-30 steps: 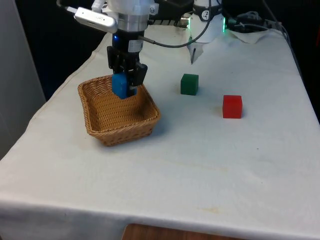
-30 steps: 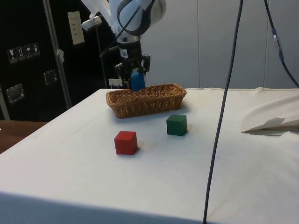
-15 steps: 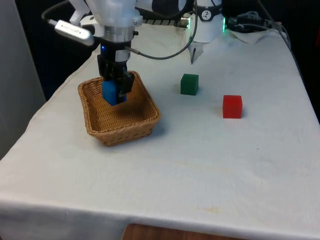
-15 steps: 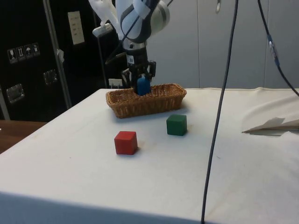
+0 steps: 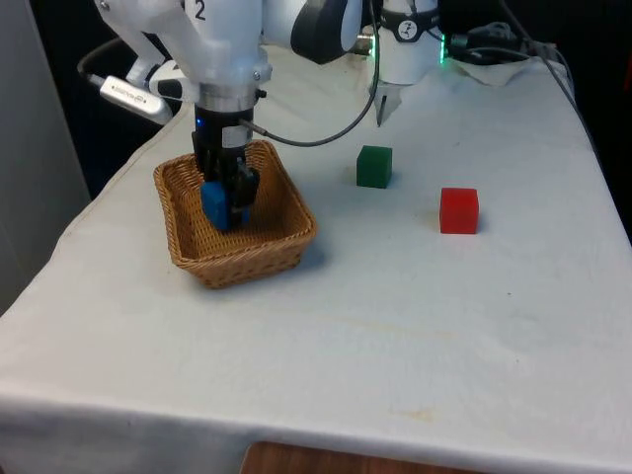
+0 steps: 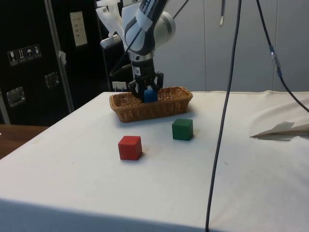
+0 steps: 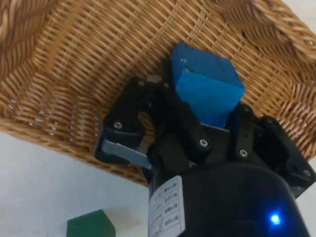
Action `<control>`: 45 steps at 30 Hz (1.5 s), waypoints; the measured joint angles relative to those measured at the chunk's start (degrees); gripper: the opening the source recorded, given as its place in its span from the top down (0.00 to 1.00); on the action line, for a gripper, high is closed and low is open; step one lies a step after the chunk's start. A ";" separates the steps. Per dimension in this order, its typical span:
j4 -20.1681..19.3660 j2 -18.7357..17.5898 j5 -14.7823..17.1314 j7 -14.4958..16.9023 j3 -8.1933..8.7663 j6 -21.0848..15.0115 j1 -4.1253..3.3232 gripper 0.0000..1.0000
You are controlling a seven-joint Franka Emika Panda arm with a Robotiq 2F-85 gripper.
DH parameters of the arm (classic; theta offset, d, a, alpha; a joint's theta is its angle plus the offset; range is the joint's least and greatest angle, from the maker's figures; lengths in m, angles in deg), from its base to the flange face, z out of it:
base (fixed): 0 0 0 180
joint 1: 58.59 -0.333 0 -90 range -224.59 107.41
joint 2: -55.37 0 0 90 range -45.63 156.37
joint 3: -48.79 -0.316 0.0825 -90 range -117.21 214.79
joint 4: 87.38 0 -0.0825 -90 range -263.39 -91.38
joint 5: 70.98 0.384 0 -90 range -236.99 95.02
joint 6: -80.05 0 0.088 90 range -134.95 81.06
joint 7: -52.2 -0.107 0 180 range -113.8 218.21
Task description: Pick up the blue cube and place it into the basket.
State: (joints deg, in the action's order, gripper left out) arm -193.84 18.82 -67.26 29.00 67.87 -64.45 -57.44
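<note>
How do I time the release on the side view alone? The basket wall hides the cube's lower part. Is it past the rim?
Observer: Yes. In the front view the cube sits below the rim, inside the basket.
Operator: Is it gripped?
Observer: Yes. The wrist view shows the tool shut on it over the woven floor. I cannot tell whether it touches.

We take this for a lab: cloth-covered desk (image 5: pixel 415 326), dark cabinets (image 6: pixel 29 63) bearing labels, cables (image 6: pixel 227 106) hanging overhead.
</note>
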 measured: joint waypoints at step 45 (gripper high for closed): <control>0.80 5.61 -0.92 0.29 0.92 5.50 -0.69 0.00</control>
State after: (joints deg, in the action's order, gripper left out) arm -193.04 24.43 -68.17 29.29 68.78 -58.95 -58.13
